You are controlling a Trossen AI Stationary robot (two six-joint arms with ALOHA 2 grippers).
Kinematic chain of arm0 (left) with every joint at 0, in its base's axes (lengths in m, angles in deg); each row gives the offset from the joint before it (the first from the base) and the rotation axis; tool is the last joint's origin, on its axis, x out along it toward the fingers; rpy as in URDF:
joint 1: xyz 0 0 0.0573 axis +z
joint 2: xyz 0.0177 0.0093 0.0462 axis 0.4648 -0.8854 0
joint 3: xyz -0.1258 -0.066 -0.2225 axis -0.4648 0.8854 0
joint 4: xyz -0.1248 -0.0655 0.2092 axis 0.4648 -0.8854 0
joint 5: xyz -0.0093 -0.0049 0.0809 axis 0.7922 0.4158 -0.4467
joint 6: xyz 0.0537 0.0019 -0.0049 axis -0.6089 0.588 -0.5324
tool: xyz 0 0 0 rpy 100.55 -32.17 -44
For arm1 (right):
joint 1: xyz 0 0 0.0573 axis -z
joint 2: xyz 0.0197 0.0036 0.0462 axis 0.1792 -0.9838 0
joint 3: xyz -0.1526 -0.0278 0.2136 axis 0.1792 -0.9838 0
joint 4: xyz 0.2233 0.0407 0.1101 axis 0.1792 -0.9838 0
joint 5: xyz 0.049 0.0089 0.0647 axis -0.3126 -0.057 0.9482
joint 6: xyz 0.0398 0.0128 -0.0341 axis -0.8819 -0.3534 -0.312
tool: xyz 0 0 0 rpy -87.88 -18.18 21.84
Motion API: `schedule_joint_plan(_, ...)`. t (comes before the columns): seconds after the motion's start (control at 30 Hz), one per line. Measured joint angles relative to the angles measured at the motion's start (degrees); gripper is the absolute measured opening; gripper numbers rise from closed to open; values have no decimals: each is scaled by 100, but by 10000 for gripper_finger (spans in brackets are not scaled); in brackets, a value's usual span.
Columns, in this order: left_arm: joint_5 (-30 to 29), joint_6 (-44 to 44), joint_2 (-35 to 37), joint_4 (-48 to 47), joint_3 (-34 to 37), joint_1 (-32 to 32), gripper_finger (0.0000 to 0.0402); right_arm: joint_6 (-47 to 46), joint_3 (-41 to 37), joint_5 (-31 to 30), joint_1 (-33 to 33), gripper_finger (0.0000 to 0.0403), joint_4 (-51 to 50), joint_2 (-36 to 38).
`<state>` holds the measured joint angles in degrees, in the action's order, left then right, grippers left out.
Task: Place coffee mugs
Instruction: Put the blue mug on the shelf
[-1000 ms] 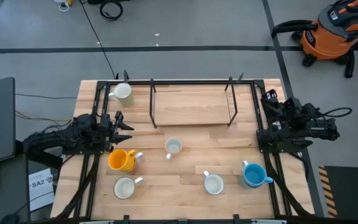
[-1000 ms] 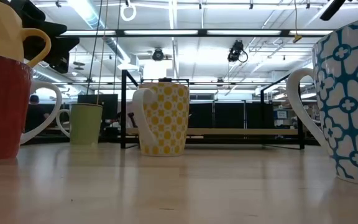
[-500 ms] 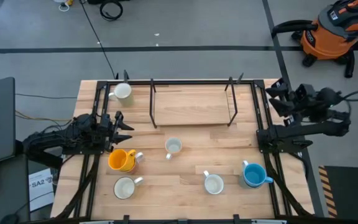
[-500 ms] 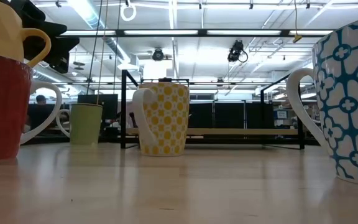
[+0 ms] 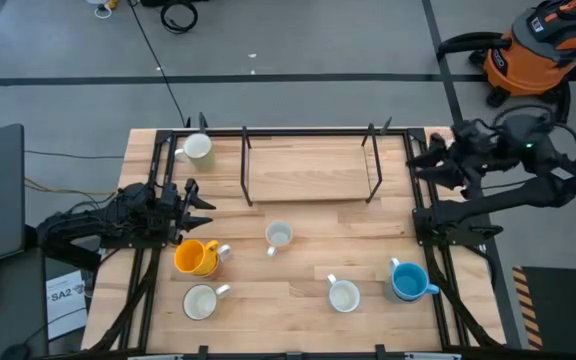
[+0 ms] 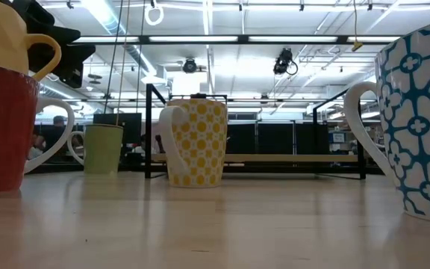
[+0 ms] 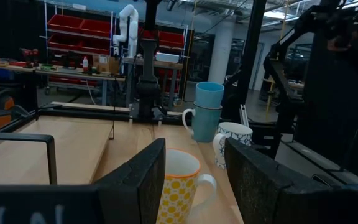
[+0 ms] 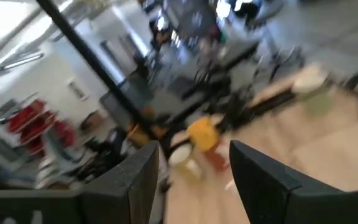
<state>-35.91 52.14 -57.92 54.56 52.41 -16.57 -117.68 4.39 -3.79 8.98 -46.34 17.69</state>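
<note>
Right pincer (image 5: pixel 420 166) swung up to the black wire rack's (image 5: pixel 310 166) corner, part open and empty like the left pincer (image 5: pixel 196 198), eight ceramic mugs (image 5: pixel 279 235) still scattered on the wooden worktop (image 5: pixel 308 300).

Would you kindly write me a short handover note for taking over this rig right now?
Left pincer: open, empty, resting at the table's left side just above the orange-yellow mug.
Right pincer: open, empty, raised near the table's far right corner.
Mugs: eight on the wooden table, two pairs of them stacked. One pale mug sits at the far left corner beside the black wire rack; a small white mug at centre; a cream mug, another white mug and the blue mug along the near edge.
Done: none on the rack.
Left: all placements.
</note>
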Motion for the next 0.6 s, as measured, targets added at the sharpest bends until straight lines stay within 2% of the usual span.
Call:
schedule_joint_plan(0.3,1,-2,0,-44,0,0,172,-1851,0,411,-37,203,-1124,-625)
schedule_joint_plan(0.47,1,-4,0,-85,0,-1,172,-2364,0,926,-251,203,-2017,-998)
schedule_joint_plan(0.6,1,-4,0,-85,0,1,172,-2602,0,1001,-567,203,-2839,-1344)
